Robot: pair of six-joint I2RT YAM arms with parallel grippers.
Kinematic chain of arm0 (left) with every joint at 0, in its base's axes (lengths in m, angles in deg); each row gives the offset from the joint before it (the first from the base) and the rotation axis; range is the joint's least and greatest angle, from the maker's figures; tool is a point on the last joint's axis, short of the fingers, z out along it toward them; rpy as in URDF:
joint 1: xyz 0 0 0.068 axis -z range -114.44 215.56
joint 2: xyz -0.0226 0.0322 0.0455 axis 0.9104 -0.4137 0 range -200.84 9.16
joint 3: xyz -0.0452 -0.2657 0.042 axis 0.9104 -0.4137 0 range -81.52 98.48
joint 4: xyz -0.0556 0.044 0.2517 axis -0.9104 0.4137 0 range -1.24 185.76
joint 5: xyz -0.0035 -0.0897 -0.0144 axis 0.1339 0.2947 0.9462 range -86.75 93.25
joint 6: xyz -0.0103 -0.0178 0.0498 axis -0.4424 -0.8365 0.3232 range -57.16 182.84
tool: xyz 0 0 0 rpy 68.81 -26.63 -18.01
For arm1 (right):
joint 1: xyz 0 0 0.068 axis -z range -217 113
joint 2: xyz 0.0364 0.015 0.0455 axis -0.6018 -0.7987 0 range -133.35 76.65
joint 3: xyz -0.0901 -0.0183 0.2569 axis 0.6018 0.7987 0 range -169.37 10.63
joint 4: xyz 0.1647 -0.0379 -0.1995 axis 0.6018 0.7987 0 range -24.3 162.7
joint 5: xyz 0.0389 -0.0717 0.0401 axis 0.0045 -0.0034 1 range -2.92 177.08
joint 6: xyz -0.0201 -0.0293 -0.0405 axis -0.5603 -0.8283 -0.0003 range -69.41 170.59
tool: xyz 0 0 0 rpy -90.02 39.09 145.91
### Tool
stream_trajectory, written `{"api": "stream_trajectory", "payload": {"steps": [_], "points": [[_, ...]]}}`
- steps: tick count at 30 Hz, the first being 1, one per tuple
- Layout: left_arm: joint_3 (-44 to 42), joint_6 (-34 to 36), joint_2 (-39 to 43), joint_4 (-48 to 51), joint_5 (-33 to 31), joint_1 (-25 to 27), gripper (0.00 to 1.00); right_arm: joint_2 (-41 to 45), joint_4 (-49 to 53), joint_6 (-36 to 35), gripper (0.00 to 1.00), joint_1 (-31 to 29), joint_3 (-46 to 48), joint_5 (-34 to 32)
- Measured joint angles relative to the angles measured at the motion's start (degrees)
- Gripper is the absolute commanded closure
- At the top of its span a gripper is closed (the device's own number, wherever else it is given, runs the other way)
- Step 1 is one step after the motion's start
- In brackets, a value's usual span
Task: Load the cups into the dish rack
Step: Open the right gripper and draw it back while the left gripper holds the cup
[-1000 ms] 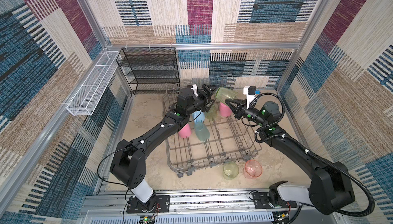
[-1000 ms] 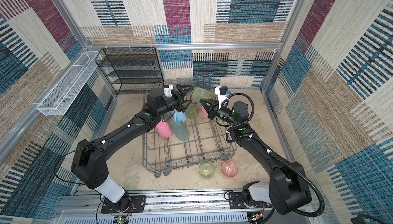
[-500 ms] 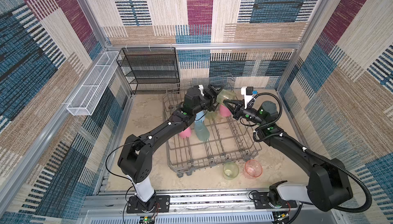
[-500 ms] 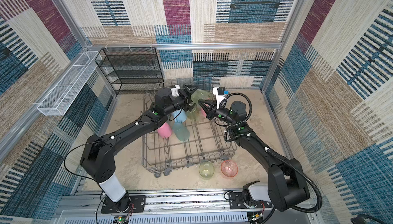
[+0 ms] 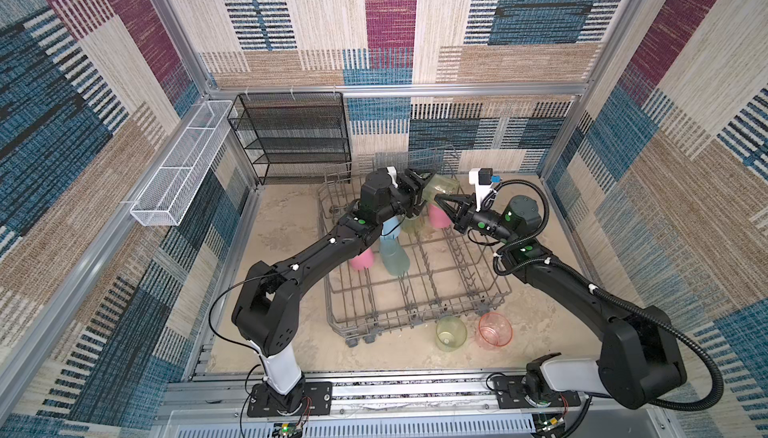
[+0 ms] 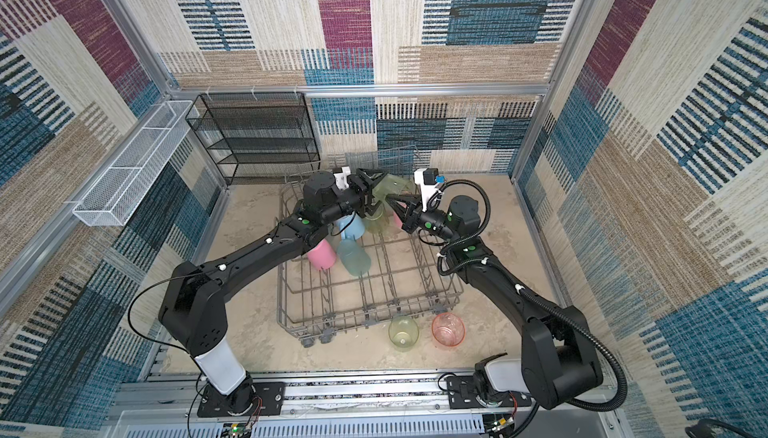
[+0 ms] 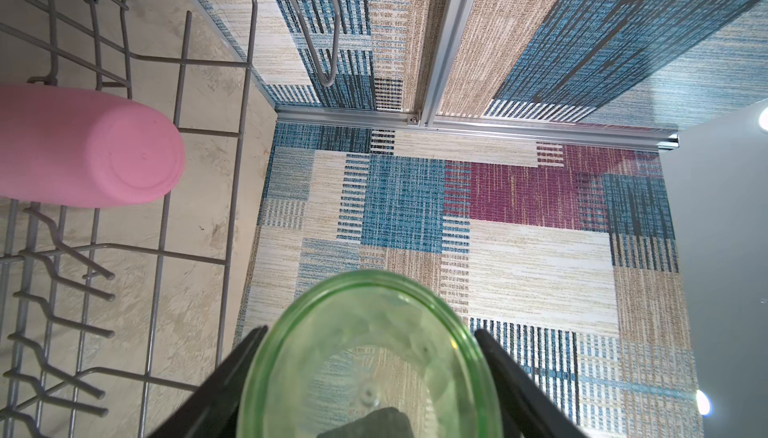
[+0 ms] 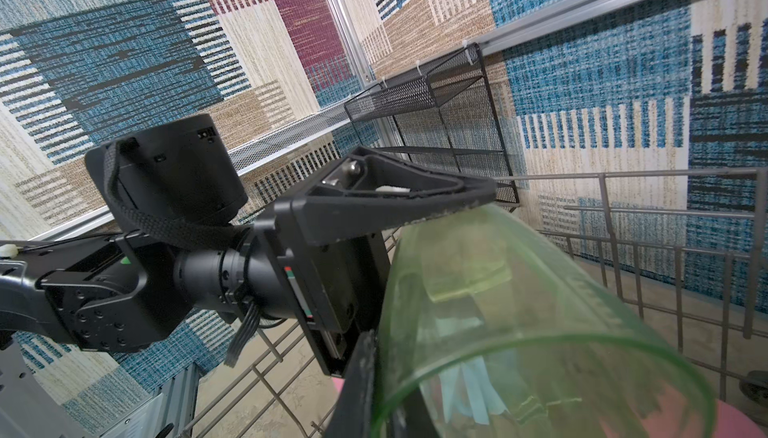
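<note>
A yellow-green cup hangs on its side above the far edge of the dish rack. My right gripper is shut on its rim. My left gripper straddles the same cup, both fingers against its sides. In the rack stand a pink cup, a teal cup, a light-blue mug, another yellow-green cup and a second pink cup. On the floor in front stand a yellow-green cup and a pink-orange cup.
A black mesh shelf unit stands against the back wall, left of the rack. A long white mesh basket hangs on the left wall. Both arms meet over the rack's far side.
My left gripper has moved right to the held cup and narrowed its jaws around it. The right gripper has kept the cup almost still.
</note>
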Motion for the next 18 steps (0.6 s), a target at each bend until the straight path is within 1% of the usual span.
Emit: {"api": "stream_trajectory", "payload": {"steps": [3, 8, 13, 18], "points": [[-0.17, 0.17, 0.04, 0.04, 0.44, 0.07, 0.30, -0.13, 0.17, -0.02, 0.78, -0.04, -0.13, -0.55], [-0.52, 0.37, 0.17, 0.04, 0.37, 0.00, 0.31, -0.13, 0.52, -0.02, 0.75, -0.04, -0.26, -1.31], [-1.05, 0.39, 0.87, -0.04, 0.09, -0.39, 0.31, 0.00, 0.90, -0.02, 0.68, -0.04, -0.48, -2.05], [-2.51, 1.38, 2.51, 0.02, -1.11, -1.55, 0.31, 0.66, 1.62, -0.02, 0.68, -0.04, -0.48, -2.58]]}}
